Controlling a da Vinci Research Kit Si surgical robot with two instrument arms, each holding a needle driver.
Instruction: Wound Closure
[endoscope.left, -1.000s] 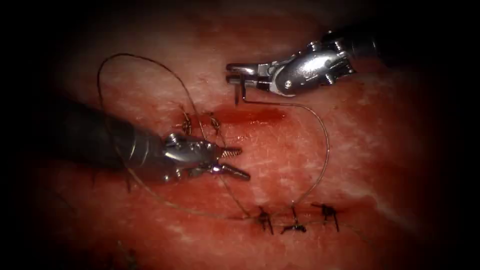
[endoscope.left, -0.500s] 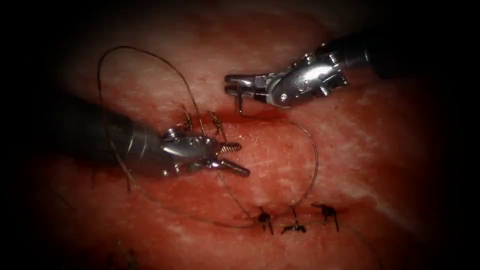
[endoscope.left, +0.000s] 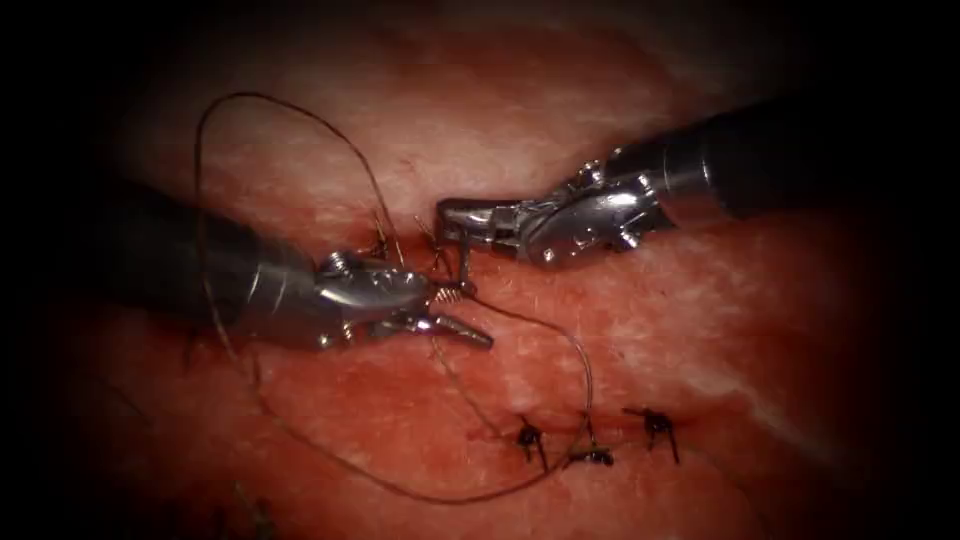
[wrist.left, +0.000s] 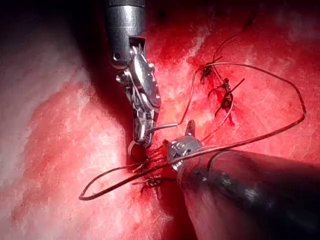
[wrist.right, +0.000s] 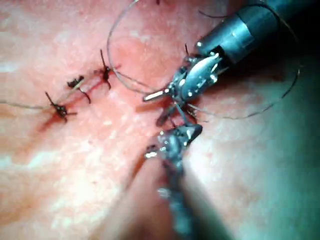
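Observation:
My right tool (endoscope.left: 445, 215) comes in from the right, jaws shut on the curved needle (endoscope.left: 464, 262) near its upper end. The needle hangs down over the left end of the cut. Its lower end sits beside the upper jaw of my left tool (endoscope.left: 476, 317), and I cannot tell if it touches the tissue (endoscope.left: 700, 330). The left tool's jaws stand open and hold nothing. Thread (endoscope.left: 585, 375) runs from the needle's lower end in an arc down to the lower stitches. In the left wrist view the right tool (wrist.left: 137, 145) meets the left one; in the right wrist view the left tool (wrist.right: 154, 107) gapes.
Two tied stitches (endoscope.left: 378, 245) sit at the cut's left end behind the left tool. A second row of three knotted stitches (endoscope.left: 590, 455) lies lower down. A long thread loop (endoscope.left: 200, 200) sweeps around the left shaft and over it. Red fluid wets the tissue.
My right tool has carried the needle down and left, from above the cut to the left tool's open jaws. The thread arc has slackened and dropped lower. The left tool has barely moved.

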